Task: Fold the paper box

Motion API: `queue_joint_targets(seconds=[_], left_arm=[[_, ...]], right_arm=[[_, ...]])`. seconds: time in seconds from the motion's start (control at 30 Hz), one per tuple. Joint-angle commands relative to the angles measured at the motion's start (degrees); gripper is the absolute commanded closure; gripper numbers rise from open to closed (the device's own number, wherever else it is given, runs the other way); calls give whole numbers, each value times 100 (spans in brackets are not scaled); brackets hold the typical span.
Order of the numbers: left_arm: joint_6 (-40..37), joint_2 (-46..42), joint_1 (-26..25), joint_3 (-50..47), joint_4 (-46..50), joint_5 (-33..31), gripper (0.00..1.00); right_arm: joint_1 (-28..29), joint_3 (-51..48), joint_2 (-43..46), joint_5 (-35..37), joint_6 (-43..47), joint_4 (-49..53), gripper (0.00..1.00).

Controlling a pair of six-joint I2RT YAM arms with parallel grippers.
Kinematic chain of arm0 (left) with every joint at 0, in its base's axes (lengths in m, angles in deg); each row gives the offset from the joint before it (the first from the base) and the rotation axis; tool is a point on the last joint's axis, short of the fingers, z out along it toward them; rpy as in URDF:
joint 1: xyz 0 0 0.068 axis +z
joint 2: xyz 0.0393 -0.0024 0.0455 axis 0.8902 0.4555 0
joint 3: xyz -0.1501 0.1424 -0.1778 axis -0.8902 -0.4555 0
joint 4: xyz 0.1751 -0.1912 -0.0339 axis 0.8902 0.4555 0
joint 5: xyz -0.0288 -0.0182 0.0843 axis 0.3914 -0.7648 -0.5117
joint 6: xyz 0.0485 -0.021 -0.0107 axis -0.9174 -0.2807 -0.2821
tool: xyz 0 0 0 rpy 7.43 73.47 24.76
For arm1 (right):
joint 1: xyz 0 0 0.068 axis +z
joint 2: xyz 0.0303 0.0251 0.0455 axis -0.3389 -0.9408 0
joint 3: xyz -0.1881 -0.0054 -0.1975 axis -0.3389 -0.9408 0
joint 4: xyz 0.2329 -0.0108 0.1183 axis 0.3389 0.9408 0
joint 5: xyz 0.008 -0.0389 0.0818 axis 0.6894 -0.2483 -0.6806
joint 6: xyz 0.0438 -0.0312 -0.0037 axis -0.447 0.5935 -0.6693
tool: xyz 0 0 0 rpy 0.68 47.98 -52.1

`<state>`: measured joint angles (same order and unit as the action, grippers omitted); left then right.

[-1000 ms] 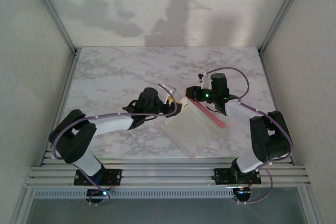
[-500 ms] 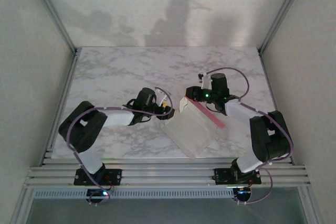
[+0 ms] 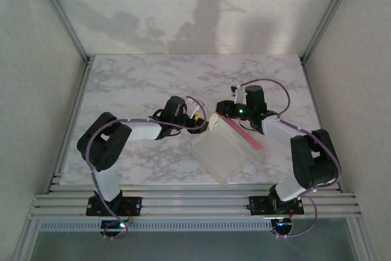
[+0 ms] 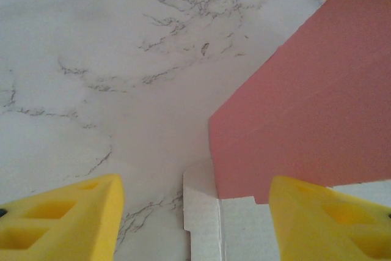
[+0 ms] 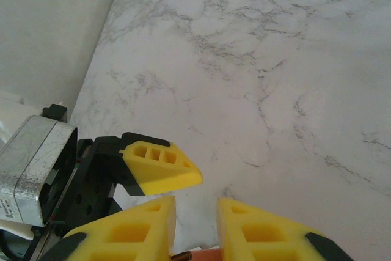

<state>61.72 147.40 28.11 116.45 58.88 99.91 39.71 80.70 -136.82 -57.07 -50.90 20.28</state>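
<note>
Pinching the paper box (image 3: 226, 151) by its raised pink wall, the right hand (image 3: 216, 118) steadies it, apparently so the open left hand (image 4: 195, 194) can tuck the corner tab (image 4: 201, 224).

paper box (image 4: 305, 126): pink face between the fingers (image 4: 61, 218), white face lower between them | fingers: yellow | table (image 4: 91, 59): white marble, thin grey veins

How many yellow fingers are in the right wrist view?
3. Two at the bottom edge belong to the right end effector: one left, one right. The third, above-left of them, belongs to the left end effector; its partner may be hidden.
</note>
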Motion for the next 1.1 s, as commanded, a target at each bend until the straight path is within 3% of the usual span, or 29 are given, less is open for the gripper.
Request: queue_joint_targets(seconds=[0.0, 0.47, 0.83, 1.07], left_arm=[[-106, 143, -10, 199, 3, 189, 36], [-387, 408, -260, 657, 485, 484, 36], [-190, 607, -309, 789, 242, 520, 37], [-57, 803, -336, 966, -52, 489, 43]], right_arm=[[39, -69, -74, -49, -15, 329, 77], [23, -38, -180, -80, -157, 269, 77], [-12, -48, -212, -200, -350, 160, 77], [-65, -69, -287, -418, -501, 50, 79]])
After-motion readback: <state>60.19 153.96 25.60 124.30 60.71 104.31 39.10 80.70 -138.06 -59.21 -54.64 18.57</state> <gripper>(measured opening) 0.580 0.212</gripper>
